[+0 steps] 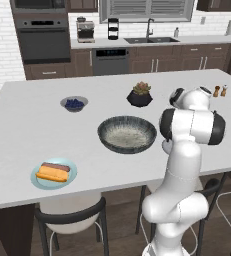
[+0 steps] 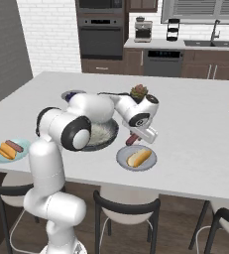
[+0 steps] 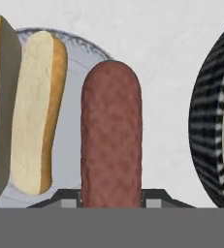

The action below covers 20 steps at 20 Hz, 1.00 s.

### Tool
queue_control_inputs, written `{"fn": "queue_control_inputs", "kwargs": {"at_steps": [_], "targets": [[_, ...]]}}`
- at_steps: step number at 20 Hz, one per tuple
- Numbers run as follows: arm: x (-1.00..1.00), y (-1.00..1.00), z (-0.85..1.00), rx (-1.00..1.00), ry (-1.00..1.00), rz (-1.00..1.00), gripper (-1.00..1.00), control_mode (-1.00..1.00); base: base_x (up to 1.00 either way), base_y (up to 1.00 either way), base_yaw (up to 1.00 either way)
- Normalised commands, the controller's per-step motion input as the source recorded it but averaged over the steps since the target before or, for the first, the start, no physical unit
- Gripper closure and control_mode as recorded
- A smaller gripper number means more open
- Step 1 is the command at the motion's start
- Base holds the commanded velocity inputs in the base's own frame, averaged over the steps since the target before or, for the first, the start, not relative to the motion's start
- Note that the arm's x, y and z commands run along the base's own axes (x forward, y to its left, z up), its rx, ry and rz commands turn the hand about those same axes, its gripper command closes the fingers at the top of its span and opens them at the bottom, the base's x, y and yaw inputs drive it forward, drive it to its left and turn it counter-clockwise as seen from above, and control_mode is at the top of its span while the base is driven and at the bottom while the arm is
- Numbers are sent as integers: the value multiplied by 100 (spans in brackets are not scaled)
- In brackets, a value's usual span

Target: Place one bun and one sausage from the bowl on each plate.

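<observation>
My gripper point(image 2: 134, 138) is shut on a reddish-brown sausage point(image 3: 111, 135), holding it just above the far edge of the grey plate point(image 2: 122, 158) and beside the bowl. A split pale yellow bun point(image 2: 139, 157) lies on that plate; in the hand view the bun point(image 3: 36, 111) sits left of the sausage. The wide dark ribbed bowl point(image 1: 127, 133) holds nothing, and its rim point(image 3: 208, 121) shows at the right of the hand view. The pale blue-green plate point(image 1: 37, 181) carries an orange bun point(image 1: 52, 174) and a sausage point(image 1: 56, 166).
A small blueberry bowl point(image 1: 74, 103) and a black plant pot point(image 1: 139, 96) stand behind the big bowl. Two shakers point(image 1: 219, 91) are at the far right of the counter. Stools point(image 2: 128, 206) line the counter's near edge.
</observation>
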Motion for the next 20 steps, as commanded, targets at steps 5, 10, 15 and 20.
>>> {"fn": "queue_control_inputs", "kwargs": {"at_steps": [5, 10, 15, 20], "targets": [[-52, 25, -41, -2, 0, 5, 100, -100, 0, 0, 0], [-18, 30, -31, -6, 6, 0, 100, -100, 0, 0, 0], [-4, -3, -31, 1, 0, 0, 100, -100, 0, 0, 0], [5, -11, -10, 3, 0, 0, 100, -100, 0, 0, 0]]}}
